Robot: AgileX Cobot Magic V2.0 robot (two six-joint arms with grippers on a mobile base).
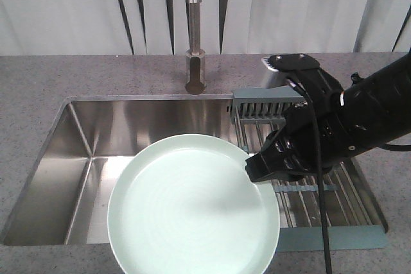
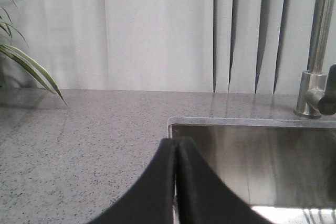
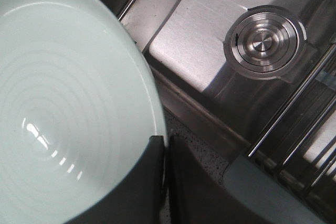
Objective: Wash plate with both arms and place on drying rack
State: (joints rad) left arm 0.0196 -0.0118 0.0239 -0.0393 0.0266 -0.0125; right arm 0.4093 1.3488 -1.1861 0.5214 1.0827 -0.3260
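The right fingers (image 3: 142,184) are closed on the right rim of the plate (image 1: 192,210), one finger over the hollow face and the other beneath the edge. The left fingers (image 2: 152,192) are pressed together with nothing between them, held level well in front of the sink's left back corner.

The plate is round, so no axis is longer. Its hollow face is turned up and towards the front camera. It hangs over the near part of the steel sink (image 1: 128,120), with its lower edge cut off by the frame.

The drying rack (image 1: 359,200) lies across the sink's right end, just beside the plate and under the right arm (image 1: 359,113). The round drain (image 3: 265,40) is uncovered and the faucet (image 1: 194,30) stands behind.
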